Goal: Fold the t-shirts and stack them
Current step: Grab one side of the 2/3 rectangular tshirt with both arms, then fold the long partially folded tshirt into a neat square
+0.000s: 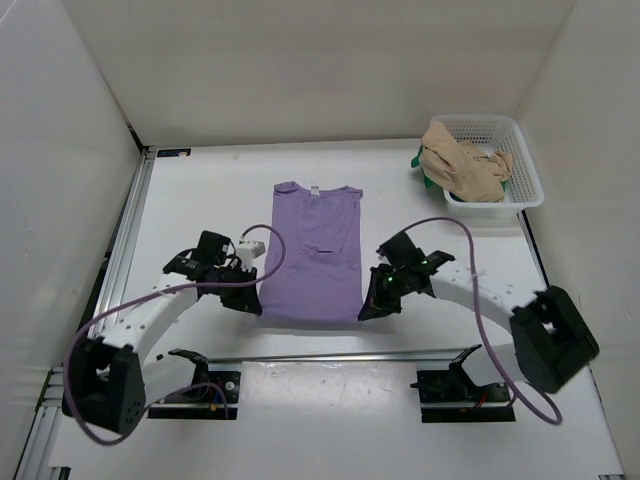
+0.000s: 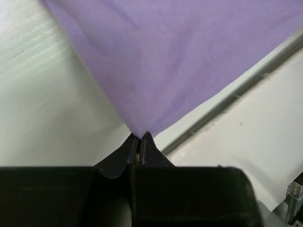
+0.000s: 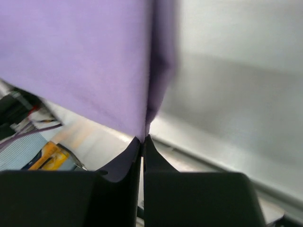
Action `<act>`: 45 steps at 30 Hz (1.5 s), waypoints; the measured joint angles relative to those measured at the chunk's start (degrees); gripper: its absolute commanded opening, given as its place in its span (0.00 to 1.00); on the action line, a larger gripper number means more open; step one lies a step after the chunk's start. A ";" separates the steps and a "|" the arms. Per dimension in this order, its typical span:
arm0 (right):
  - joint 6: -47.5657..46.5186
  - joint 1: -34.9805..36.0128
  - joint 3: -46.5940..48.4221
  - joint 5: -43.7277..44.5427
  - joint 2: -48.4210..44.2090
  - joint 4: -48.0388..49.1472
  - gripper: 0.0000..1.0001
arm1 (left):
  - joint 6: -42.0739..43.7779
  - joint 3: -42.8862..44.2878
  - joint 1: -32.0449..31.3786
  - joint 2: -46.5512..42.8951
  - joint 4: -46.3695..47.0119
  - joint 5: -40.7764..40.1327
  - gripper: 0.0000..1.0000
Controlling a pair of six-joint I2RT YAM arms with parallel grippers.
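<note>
Item: lavender purple cloth t-shirt [image 1: 315,250], flat, frame centre. Left gripper [image 1: 252,300] and right gripper [image 1: 368,308]: each pinched onto a lower hem corner. Risk: these shallow corner bites may slip on lifting, skewing the fold.

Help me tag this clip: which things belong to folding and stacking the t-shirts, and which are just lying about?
Job: lavender t-shirt, near corners pinched by left gripper and right gripper; tan t-shirt; green t-shirt.
Lying about: white mesh basket holding the tan and green ones.
</note>
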 measured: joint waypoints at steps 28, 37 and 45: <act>-9.55 -10.38 40.37 1.77 7.76 -27.26 0.00 | 0.46 35.41 7.67 12.04 -18.45 6.01 0.11; -14.23 -14.38 52.70 -2.45 21.66 -28.15 0.00 | 0.39 45.81 12.04 27.82 -17.92 9.25 0.11; -14.47 -15.65 55.01 -5.49 24.37 -27.98 0.00 | 0.39 49.94 13.46 33.62 -18.01 11.69 0.11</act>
